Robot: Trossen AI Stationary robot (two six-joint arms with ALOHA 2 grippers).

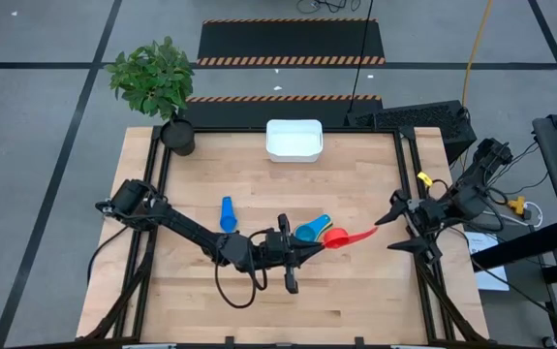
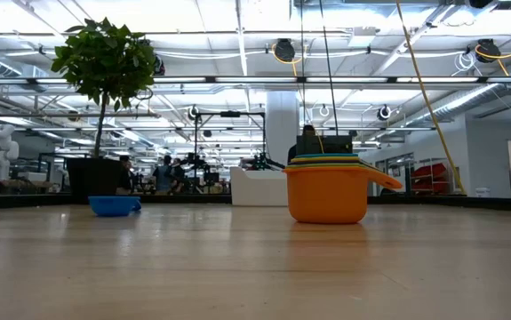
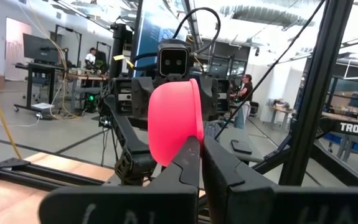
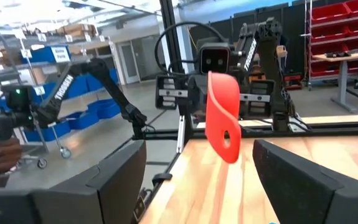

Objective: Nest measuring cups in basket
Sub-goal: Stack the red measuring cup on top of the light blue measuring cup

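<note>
My left gripper (image 1: pixel 319 244) (image 3: pixel 198 152) is over the middle of the table, shut on a red measuring cup (image 1: pixel 344 236). The cup's handle (image 4: pixel 223 118) points at my right gripper (image 1: pixel 389 228) (image 4: pixel 197 152). That gripper is open at the table's right edge, a finger on either side of the handle's end without touching it. A nested stack of measuring cups (image 1: pixel 312 231) (image 2: pixel 326 191), orange outermost, stands on its base beside the left gripper. One blue cup (image 1: pixel 227 215) (image 2: pixel 115 205) lies alone on the table. The white basket (image 1: pixel 293 139) stands at the far edge. My left gripper pinches the red cup's bowl (image 3: pixel 180 148) between its two fingers, at the side away from the handle. The fingers come nearly level from the table's left. The cup is lifted clear of the table and turned on its side, its handle sticking out toward the right gripper.
A potted plant (image 1: pixel 162 87) stands at the table's far left corner. Black frame posts (image 3: pixel 319 93) run along the table's edges. Bare wood (image 1: pixel 355 291) lies near the front edge. People show in the room beyond the table.
</note>
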